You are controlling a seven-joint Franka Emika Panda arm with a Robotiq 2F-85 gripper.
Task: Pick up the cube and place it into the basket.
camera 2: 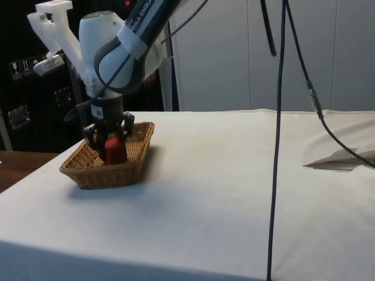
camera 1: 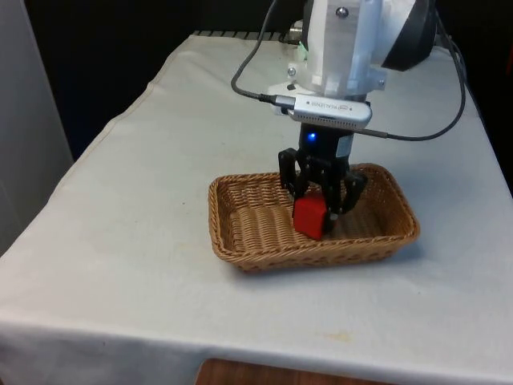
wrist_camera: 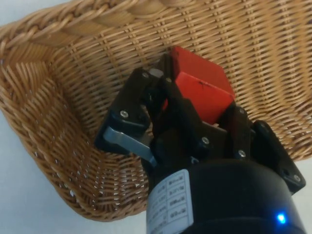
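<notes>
Gripper point(camera 1: 319, 210) grips cube point(wrist_camera: 202, 90) inside basket point(camera 1: 240, 249)

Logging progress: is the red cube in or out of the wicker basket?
In: the red cube sits below the woven wicker basket rim, with the black gripper around it.
</notes>
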